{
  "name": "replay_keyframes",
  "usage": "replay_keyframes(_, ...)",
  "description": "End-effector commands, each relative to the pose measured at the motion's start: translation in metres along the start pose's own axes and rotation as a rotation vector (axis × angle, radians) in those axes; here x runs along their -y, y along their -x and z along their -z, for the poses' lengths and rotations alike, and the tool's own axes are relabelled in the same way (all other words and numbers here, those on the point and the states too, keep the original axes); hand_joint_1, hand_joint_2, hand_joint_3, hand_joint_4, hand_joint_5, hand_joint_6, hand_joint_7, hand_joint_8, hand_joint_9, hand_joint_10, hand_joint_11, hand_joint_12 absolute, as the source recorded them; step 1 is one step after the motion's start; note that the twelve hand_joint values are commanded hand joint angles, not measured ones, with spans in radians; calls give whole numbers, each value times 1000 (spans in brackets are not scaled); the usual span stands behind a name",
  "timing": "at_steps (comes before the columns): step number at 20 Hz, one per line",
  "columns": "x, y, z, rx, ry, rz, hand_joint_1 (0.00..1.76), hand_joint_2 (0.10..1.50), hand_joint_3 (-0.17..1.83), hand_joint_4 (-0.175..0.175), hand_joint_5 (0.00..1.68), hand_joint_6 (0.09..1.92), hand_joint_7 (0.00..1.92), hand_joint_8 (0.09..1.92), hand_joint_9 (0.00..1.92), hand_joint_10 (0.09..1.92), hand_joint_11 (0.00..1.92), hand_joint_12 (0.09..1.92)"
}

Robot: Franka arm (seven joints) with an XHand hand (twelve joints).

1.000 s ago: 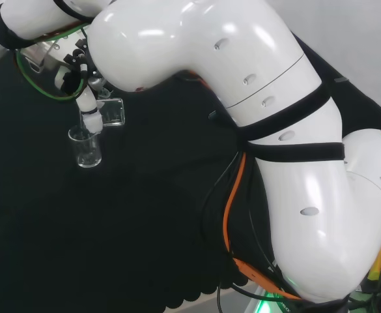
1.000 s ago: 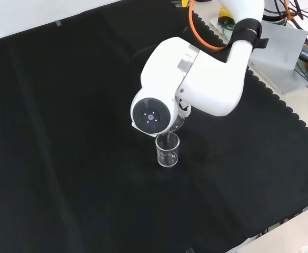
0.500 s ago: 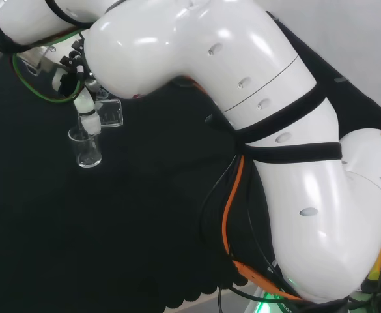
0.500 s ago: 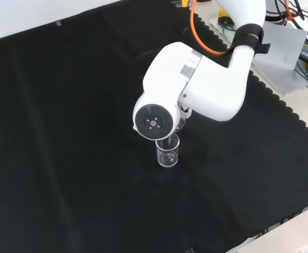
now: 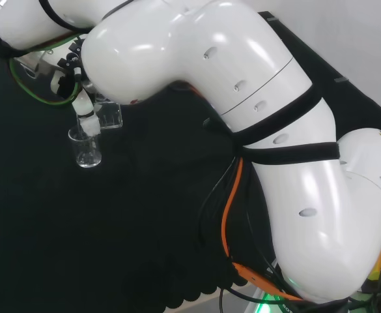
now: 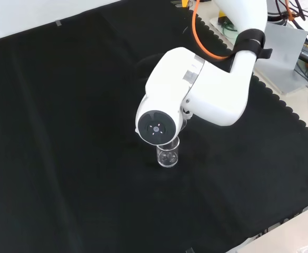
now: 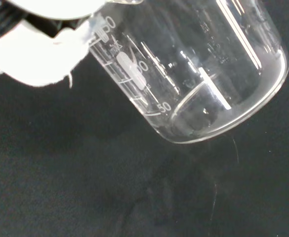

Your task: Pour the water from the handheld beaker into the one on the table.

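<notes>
Spanning the black-clothed tabletop (image 6: pixel 64 132), the white arm (image 5: pixel 242 98) carries the hand (image 5: pixel 86 107), fingers (image 7: pixel 40 64) grasping the tilted handheld beaker (image 7: pixel 193 74) just above the standing beaker (image 5: pixel 87 150); pouring appears underway, next likely calling for righting the held beaker.

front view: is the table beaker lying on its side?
No. The table beaker stands upright on the black cloth, open mouth up, just below the arm's round grey cap.
</notes>
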State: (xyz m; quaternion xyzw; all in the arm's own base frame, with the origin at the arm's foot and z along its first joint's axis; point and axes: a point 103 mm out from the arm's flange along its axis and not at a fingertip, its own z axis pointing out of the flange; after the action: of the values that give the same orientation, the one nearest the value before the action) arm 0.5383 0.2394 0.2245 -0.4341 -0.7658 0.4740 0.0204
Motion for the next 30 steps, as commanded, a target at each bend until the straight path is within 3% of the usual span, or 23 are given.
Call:
replay_keyframes(1, -1, -3, 4, 11, -15, -3, 1129, 590, 910, 74, 1146, 1021, 1450, 841, 1340, 859, 1216, 837)
replay_keyframes(30, -1, -4, 7, 29, -45, -24, 1128, 591, 911, 78, 1144, 1026, 1448, 844, 1340, 858, 1222, 834)
